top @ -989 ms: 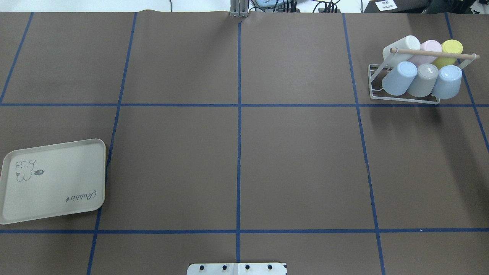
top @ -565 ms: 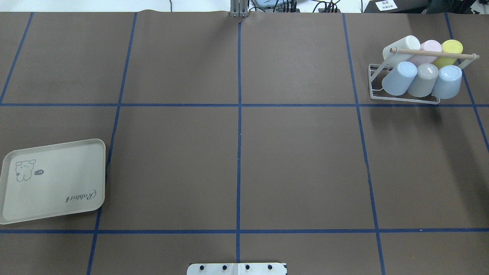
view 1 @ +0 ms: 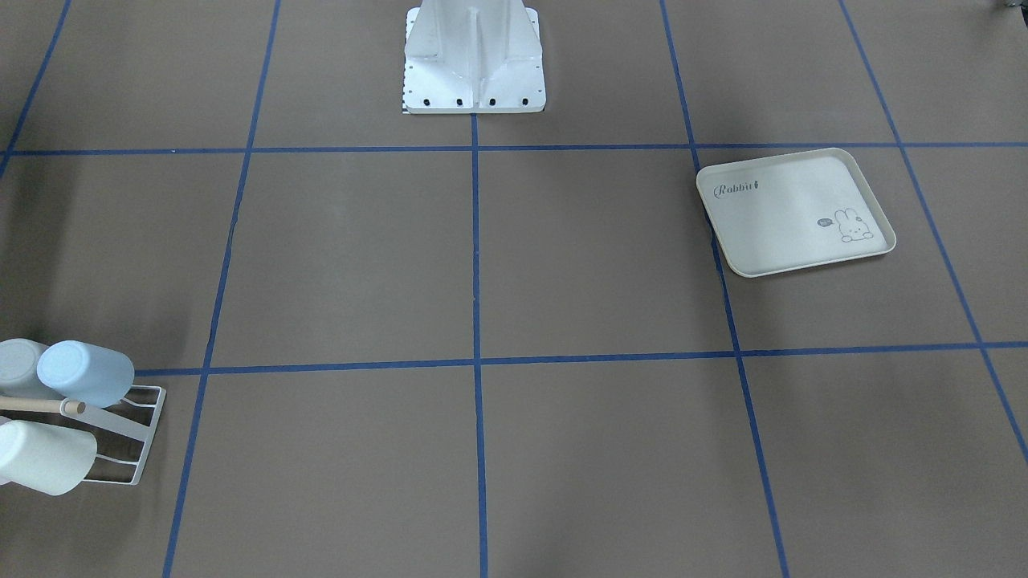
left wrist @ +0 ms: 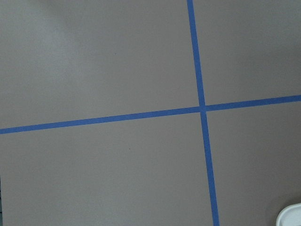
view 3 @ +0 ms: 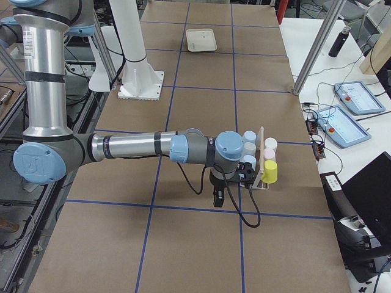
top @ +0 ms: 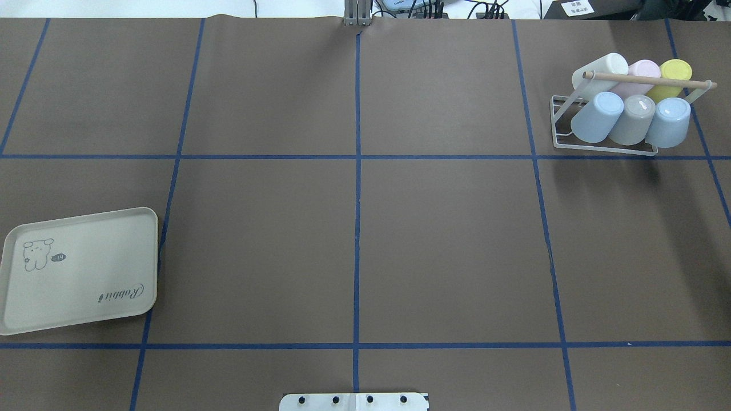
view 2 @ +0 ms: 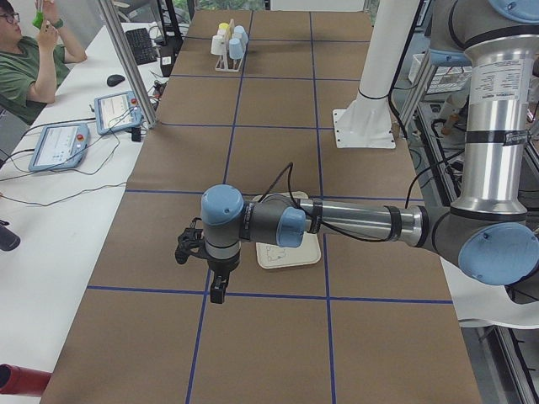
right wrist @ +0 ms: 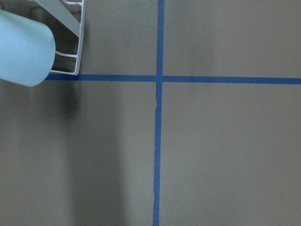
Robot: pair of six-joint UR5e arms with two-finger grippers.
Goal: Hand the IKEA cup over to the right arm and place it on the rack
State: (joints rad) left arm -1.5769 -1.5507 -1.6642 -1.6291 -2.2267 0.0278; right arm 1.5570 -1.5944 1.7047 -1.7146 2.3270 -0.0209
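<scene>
Not much to report, tbh: over the last second of the overhead view the surface (top: pixel 445 245) is seen just as it was, with tray and rack not shifted at all. No loose cup is found anywhere on it, so the placing is judged to be done (or at least nothing new is being started).

The left arm (view 2: pixel 354 220) is stretched out high up beside the tray and the right arm (view 3: pixel 134 146) is stretched out beside the rack. No cup is seen at either one. The left gripper (view 2: pixel 217 290) and right gripper (view 3: pixel 217 198) are only caught in the side views, so whether the fingers are apart or together can't be told.

No cup is carried by the cream tray (top: pixel 85 268), just its rabbit print. Six cups are tipped onto the white wire rack (top: pixel 605 150) at the far right. A white cup (top: pixel 599 71), pink cup (top: pixel 642 71) and yellow cup (top: pixel 674 73) are lined up behind the wooden dowel (top: pixel 645 79). In front are a light blue cup (top: pixel 597 117), a grey cup (top: pixel 633 120) and another light blue one (top: pixel 668 121). The IKEA cup is taken to be one of these, but which one can't be picked out.
</scene>
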